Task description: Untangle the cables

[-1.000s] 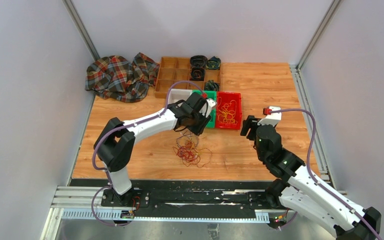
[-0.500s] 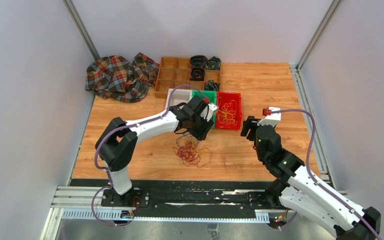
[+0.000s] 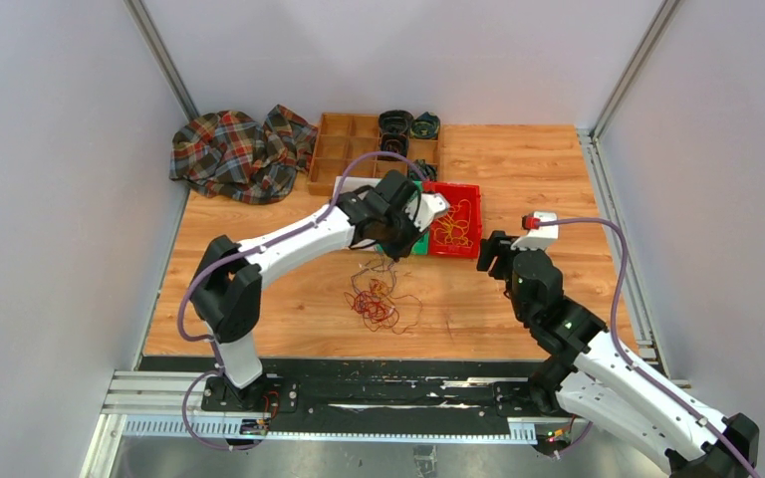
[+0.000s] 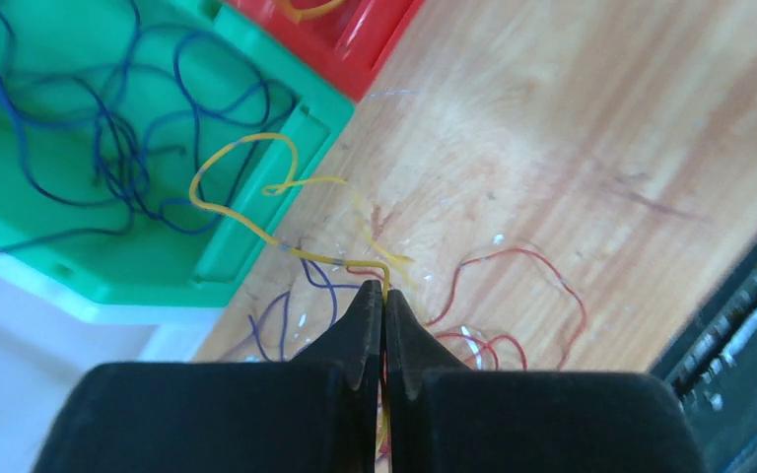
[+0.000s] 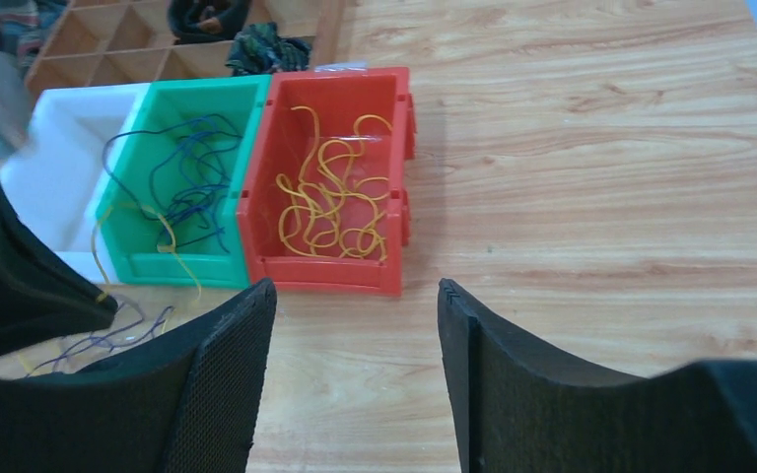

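Note:
The tangle of cables (image 3: 377, 304), red, yellow and dark blue strands, lies on the wooden table in front of the bins. My left gripper (image 4: 384, 292) is shut on a yellow cable (image 4: 241, 219), which loops up over the rim of the green bin (image 4: 266, 212). Red loops (image 4: 513, 296) and purple strands lie on the wood below it. In the top view the left gripper (image 3: 395, 249) hangs over the tangle, near the bins. My right gripper (image 5: 357, 296) stands open and empty over bare wood, to the right of the red bin (image 5: 327, 276).
The green bin (image 5: 172, 268) holds blue cables (image 5: 192, 187), the red bin yellow cables (image 5: 330, 207). A white bin (image 5: 59, 108) stands to their left. At the back lie a wooden compartment tray (image 3: 359, 149) and a plaid cloth (image 3: 239, 149).
My left gripper dipped to the tangle, shut on a yellow cable and rose toward the bins, drawing a strand up out of the pile. The right arm barely moved.

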